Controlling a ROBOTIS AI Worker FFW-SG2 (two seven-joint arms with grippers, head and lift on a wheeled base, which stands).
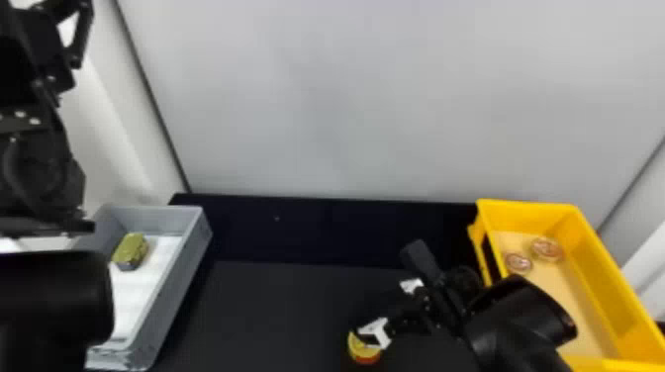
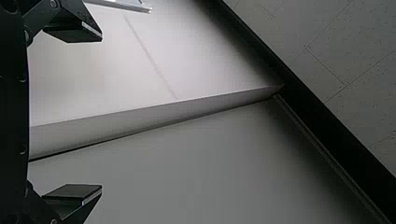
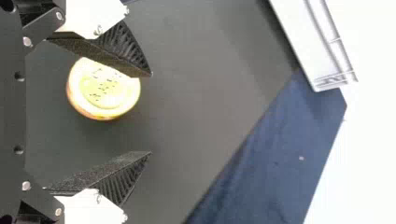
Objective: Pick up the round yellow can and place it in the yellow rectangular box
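Observation:
The round yellow can (image 1: pixel 365 352) rests on the dark table near the front edge of the head view. My right gripper (image 1: pixel 372 314) is low over the table there, one finger overlapping the can's top. In the right wrist view, the can (image 3: pixel 103 95) lies between the spread fingers of the right gripper (image 3: pixel 150 114), nearer one finger, which hides part of its rim. The yellow rectangular box (image 1: pixel 608 252) stands at the right. My left gripper (image 1: pixel 47 49) is parked high at the upper left; in the left wrist view the left gripper (image 2: pixel 102 113) is open, holding nothing.
Two round cans (image 1: pixel 546 249) lie inside the yellow box. A grey bin (image 1: pixel 193 247) at the left holds a yellow-green block-shaped item (image 1: pixel 130 251). A pale wall (image 1: pixel 346 99) rises behind the table (image 1: pixel 277 306). The right forearm passes close to the yellow box.

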